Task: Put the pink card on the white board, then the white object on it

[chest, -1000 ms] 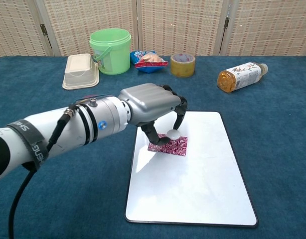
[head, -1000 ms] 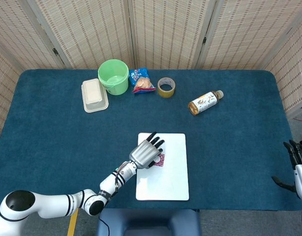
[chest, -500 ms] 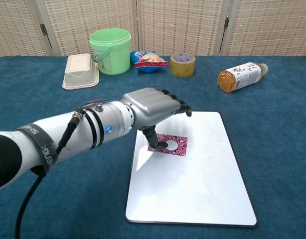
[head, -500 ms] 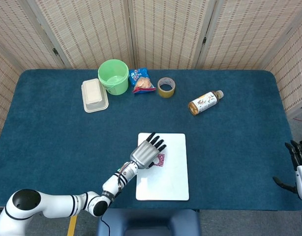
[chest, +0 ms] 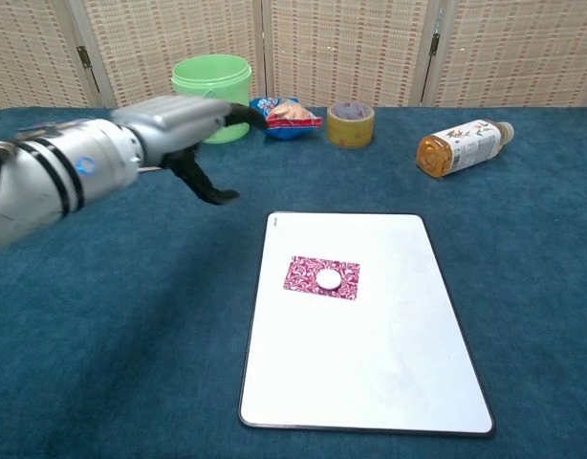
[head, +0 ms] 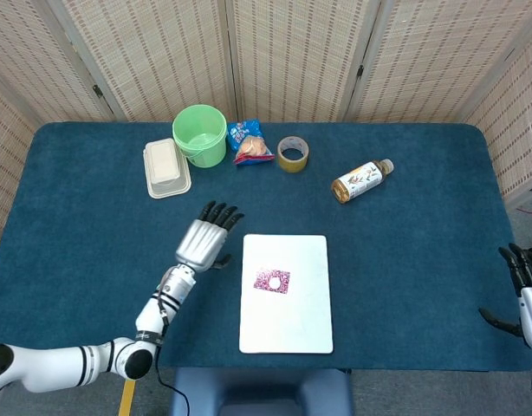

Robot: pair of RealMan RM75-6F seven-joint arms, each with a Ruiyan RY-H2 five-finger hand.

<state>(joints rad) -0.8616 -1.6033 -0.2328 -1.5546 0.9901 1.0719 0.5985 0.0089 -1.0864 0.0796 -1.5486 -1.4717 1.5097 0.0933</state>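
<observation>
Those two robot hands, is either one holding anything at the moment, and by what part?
Nothing is held. The left hand hangs open beside the white board; the right hand is empty at the table's edge. The white object lies on the pink card.

the desk (chest: 102,363) wears matt blue cloth, faintly napped — the white board (chest: 370,382) is smooth and glossy. left hand (head: 204,243) looks brushed metal; green bucket (head: 199,134) — shiny plastic.

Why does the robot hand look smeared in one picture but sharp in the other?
In the chest view the left robot hand is streaked with motion blur, while the white board and bottle are crisp. In the head view the same robot hand is sharper, smaller in frame. Lighting is even in both, without harsh glare.
</observation>
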